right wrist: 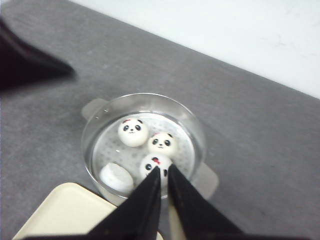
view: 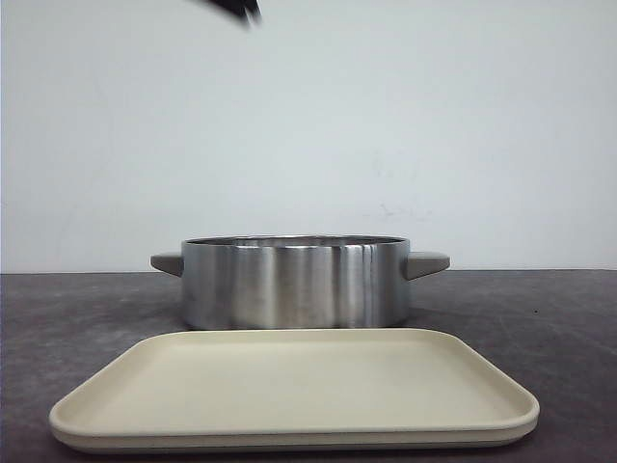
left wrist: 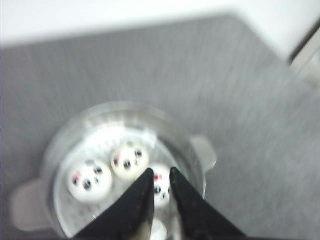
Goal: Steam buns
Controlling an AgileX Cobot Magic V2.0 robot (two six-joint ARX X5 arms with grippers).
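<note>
Four white panda buns lie inside the steel pot (right wrist: 95,125) on its perforated insert. In the right wrist view, three face up (right wrist: 133,131) (right wrist: 162,144) (right wrist: 151,163) and one lies tipped over, showing a plain white side (right wrist: 116,177). The blurred left wrist view shows three faces (left wrist: 89,181) (left wrist: 129,161) (left wrist: 161,186) in the pot (left wrist: 60,145). My left gripper (left wrist: 161,172) and right gripper (right wrist: 163,169) both hang high above the pot, jaws nearly together and empty. In the front view the pot (view: 295,282) hides the buns.
An empty cream tray (view: 289,386) lies in front of the pot and also shows in the right wrist view (right wrist: 60,210). The pot has grey side handles (view: 427,263). A dark part of an arm (view: 236,8) shows at the front view's top edge. The table is grey.
</note>
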